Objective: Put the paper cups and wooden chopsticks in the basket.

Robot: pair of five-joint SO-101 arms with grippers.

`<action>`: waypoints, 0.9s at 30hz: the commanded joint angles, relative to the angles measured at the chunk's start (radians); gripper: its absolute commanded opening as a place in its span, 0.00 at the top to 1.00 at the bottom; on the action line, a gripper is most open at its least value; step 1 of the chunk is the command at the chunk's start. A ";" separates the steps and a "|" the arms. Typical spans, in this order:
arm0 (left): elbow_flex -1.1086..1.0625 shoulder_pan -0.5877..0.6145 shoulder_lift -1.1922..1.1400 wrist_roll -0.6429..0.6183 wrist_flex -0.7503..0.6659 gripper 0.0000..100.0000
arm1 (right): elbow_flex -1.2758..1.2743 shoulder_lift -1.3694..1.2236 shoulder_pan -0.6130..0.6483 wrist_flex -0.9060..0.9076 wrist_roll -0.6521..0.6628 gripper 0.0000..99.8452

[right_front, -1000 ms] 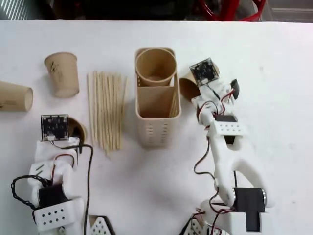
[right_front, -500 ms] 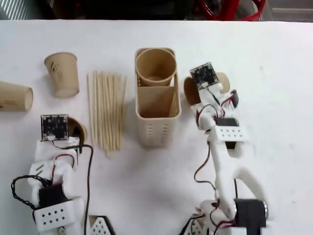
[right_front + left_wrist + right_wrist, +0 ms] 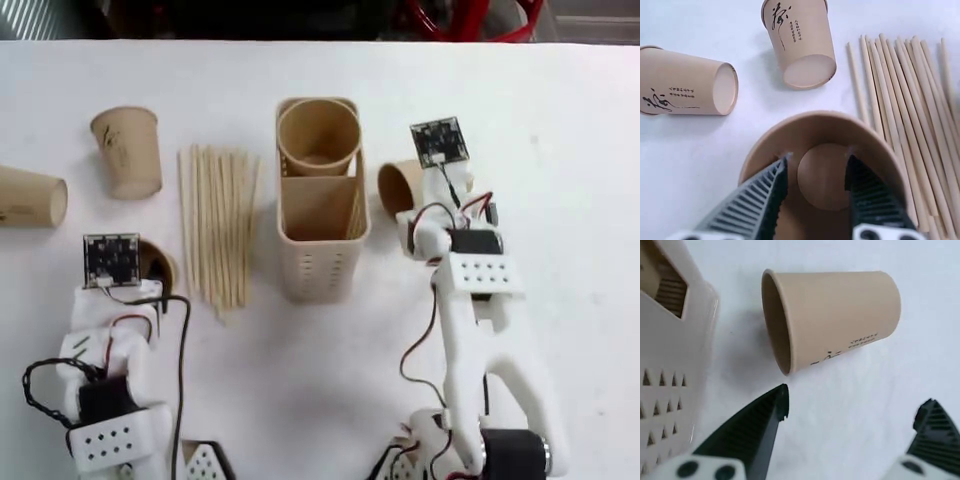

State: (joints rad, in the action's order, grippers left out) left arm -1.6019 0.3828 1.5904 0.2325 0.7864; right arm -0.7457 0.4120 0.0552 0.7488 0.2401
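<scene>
Left hand (image 3: 816, 172) fingers parted, right hand (image 3: 852, 407) spread wide, both angled downward.

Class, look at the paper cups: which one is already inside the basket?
The upright cup in the basket's far compartment. The other cups all sit on the table outside it.

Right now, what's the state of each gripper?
Left gripper: open, tips inside the upright cup, nothing clamped.
Right gripper: open, empty; tipped cup lies ahead.
</scene>
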 commanded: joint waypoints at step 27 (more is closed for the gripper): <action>0.005 -0.013 0.012 0.006 -0.021 0.80 | 0.048 -0.234 0.041 -0.340 -0.071 0.65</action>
State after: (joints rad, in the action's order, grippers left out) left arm -1.6019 0.3828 1.5904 0.2325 0.7864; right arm -0.7457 0.1772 0.1105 0.4281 0.1772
